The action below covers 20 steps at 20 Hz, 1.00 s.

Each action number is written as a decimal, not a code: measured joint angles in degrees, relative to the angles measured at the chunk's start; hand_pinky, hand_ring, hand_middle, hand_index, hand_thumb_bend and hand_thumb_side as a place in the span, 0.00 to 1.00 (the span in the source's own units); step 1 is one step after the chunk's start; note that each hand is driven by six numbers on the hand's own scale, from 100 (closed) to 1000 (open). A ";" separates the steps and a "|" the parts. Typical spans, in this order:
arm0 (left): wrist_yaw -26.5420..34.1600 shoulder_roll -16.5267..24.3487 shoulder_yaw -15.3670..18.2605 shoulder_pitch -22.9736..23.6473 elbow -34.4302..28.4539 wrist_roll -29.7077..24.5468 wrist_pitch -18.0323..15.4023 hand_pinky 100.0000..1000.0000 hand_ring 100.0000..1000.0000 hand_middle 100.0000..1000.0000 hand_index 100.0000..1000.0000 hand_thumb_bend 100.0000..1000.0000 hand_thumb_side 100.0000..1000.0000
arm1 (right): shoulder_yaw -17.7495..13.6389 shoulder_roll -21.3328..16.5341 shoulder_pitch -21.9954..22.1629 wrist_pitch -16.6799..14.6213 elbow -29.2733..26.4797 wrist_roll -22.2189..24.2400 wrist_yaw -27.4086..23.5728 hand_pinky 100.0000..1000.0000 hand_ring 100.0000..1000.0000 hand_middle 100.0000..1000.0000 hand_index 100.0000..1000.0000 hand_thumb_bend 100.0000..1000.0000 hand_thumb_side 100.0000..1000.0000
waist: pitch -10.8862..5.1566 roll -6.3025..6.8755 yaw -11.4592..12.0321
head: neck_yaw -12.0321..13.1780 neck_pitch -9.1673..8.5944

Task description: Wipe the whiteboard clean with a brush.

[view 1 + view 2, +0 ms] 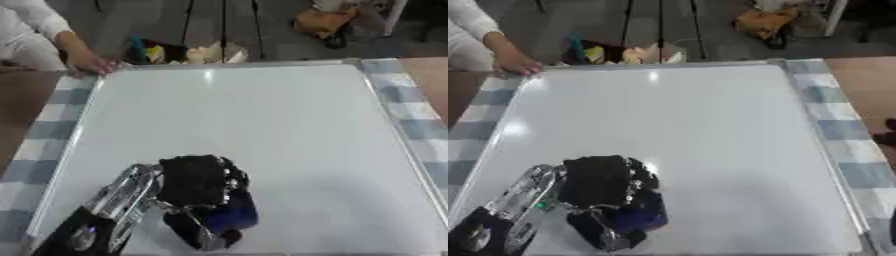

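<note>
Checked blue-and-white cloth (411,107) lies under the whiteboard (262,115). On its near part, the left hand (194,182) has its fingers curled round a dark blue brush (234,214), which shows just beneath them, touching the board. A person's hand (86,64) rests on the far left corner.

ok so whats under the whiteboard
A blue and white checked cloth shows past the whiteboard edges. What lies beneath its middle is covered. The left hand grips a blue brush.
</note>
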 measured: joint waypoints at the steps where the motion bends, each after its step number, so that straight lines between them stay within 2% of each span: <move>1: 0.35 0.27 0.38 -0.22 -0.30 -0.03 0.00 0.47 0.69 0.74 0.57 0.00 0.93 | 0.00 0.00 0.01 -0.02 0.00 -0.01 0.00 0.61 0.73 0.53 0.78 0.00 0.74 | 0.00 -0.01 0.04 | -0.05 0.00; 6: 2.32 1.31 2.10 -1.31 -2.09 -1.20 1.09 0.47 0.69 0.75 0.57 0.00 0.94 | 0.01 -0.01 0.28 -0.10 0.00 -0.08 0.00 0.61 0.73 0.53 0.78 0.00 0.74 | -0.02 -0.02 0.06 | -0.10 0.00; 12: 5.44 1.57 3.85 -1.85 -5.06 -1.43 2.81 0.46 0.68 0.74 0.58 0.00 0.90 | 0.01 -0.01 0.41 -0.20 0.00 -0.15 0.00 0.61 0.73 0.53 0.78 0.00 0.75 | -0.02 -0.22 0.06 | -0.12 0.00; 15: 7.77 1.73 5.63 -1.87 -7.25 -0.24 4.64 0.44 0.65 0.70 0.60 0.00 0.89 | -0.01 -0.02 0.45 -0.60 0.00 -0.30 0.00 0.61 0.73 0.53 0.78 0.00 0.75 | -0.03 -0.45 0.16 | -0.31 0.00; 20: 12.03 1.72 11.26 -1.60 -10.74 3.39 8.71 0.36 0.55 0.58 0.62 0.00 0.90 | -0.14 -0.29 0.82 -1.39 0.00 -0.86 0.00 0.61 0.73 0.53 0.77 0.00 0.75 | -0.23 -0.67 0.66 | -0.85 0.00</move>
